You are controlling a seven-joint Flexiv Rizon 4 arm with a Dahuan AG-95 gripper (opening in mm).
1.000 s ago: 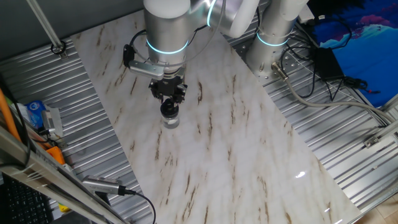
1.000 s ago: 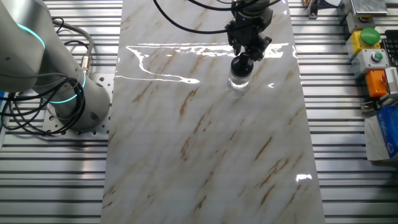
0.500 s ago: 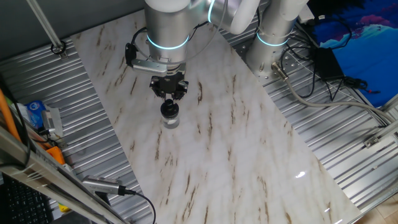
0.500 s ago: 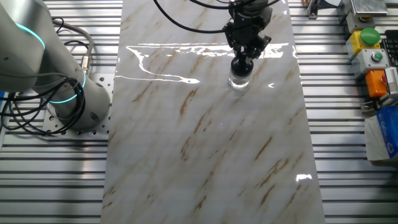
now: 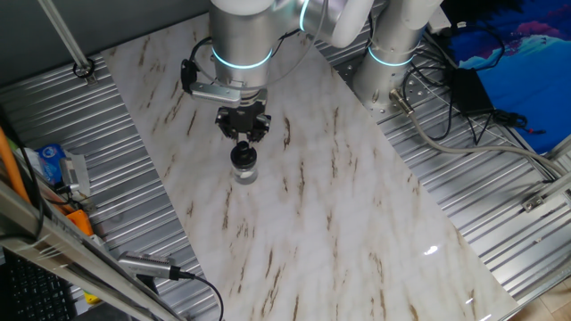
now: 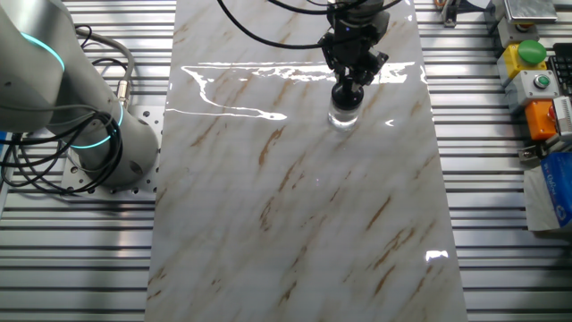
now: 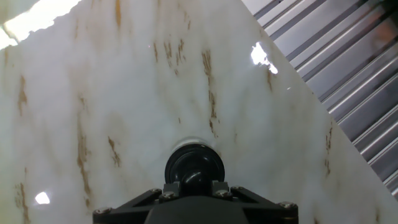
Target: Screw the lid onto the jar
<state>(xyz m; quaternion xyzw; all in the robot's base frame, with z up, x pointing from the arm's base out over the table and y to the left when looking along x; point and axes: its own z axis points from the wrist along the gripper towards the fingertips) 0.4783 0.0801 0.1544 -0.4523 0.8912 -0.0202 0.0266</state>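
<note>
your little clear glass jar [image 5: 244,173] upright on the marble, black lid [image 7: 194,168] sitting on top, gripper [image 5: 242,141] closed on it

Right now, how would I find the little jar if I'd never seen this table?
Look at the marble table and follow the big silver arm down to its black fingers. Right under them stands the jar, small, clear glass, topped with a round black lid.
</note>
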